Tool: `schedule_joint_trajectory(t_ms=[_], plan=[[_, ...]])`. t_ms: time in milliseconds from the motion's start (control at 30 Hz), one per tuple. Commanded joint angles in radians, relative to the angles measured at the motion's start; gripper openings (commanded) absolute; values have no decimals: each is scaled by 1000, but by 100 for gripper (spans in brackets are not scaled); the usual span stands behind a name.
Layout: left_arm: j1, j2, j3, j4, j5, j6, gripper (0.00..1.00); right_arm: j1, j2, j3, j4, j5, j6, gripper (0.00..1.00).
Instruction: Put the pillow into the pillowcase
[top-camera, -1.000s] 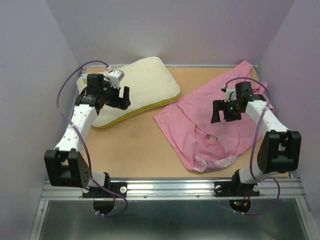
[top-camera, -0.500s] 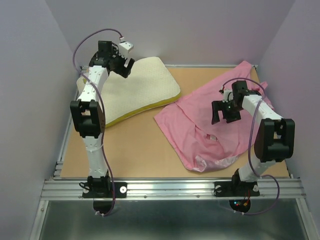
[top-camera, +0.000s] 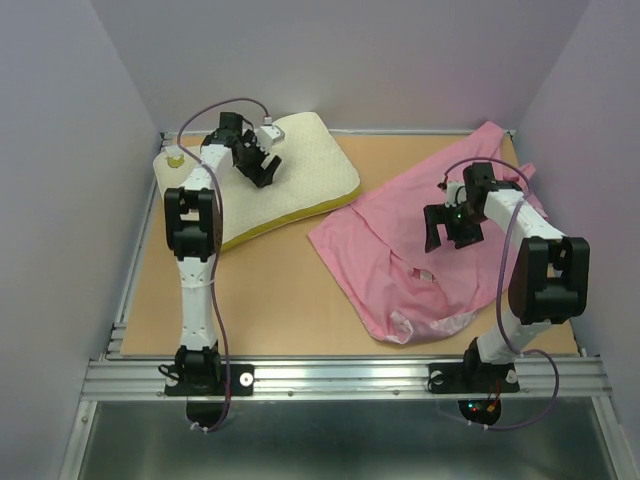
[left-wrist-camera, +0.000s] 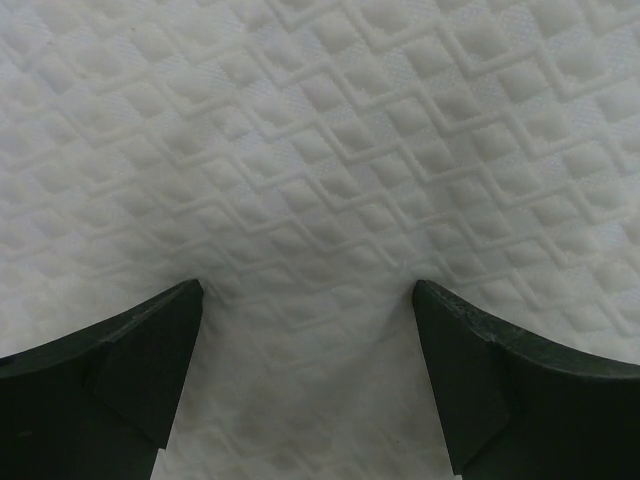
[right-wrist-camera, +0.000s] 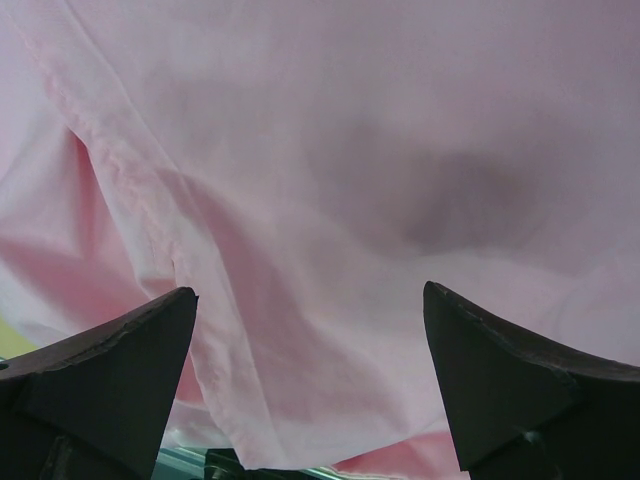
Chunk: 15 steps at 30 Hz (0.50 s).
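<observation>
The pillow (top-camera: 300, 165), cream-white with a dimpled surface and a yellow side band, lies at the back left of the table. My left gripper (top-camera: 262, 172) is open right over its top; in the left wrist view the dimpled surface (left-wrist-camera: 320, 160) fills the frame between my spread fingertips (left-wrist-camera: 160, 340). The pillowcase (top-camera: 400, 240), a crumpled pink cloth, lies on the right half of the table. My right gripper (top-camera: 447, 232) is open just above it; the right wrist view shows only pink folds (right-wrist-camera: 330, 200) between the fingertips (right-wrist-camera: 480, 370).
The tan table (top-camera: 270, 290) is walled by lilac panels on three sides. A metal rail (top-camera: 340, 380) runs along the near edge with both arm bases. The left arm stands tall over the table's left side. The pillowcase reaches the back right corner.
My left gripper rose and swung back over the pillow's far edge, then came down onto the middle of the pillow's top. The right gripper barely moved.
</observation>
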<state>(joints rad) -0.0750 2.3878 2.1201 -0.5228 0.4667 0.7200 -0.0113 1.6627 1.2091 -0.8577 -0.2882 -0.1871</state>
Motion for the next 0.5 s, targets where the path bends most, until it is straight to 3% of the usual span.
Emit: schedule_joint_trajectory(t_ms=[0,100,167,200,467], plan=[[1,-1,-96,-114,-59,134,99,10,15,13,-17,6,-25,100],[1,-7,-167,-114,-115,151,88,10,28,13,-14,4,-28,100],[4,5,-163,-150,-128,173,56,10,45,17,-12,1,-34,100],[14,10,-149,-172,-140,170,1,8,54,20,-7,4,-34,100],[127,-182,-149,-203,-7,170,0,10,167,35,65,79,3,100]])
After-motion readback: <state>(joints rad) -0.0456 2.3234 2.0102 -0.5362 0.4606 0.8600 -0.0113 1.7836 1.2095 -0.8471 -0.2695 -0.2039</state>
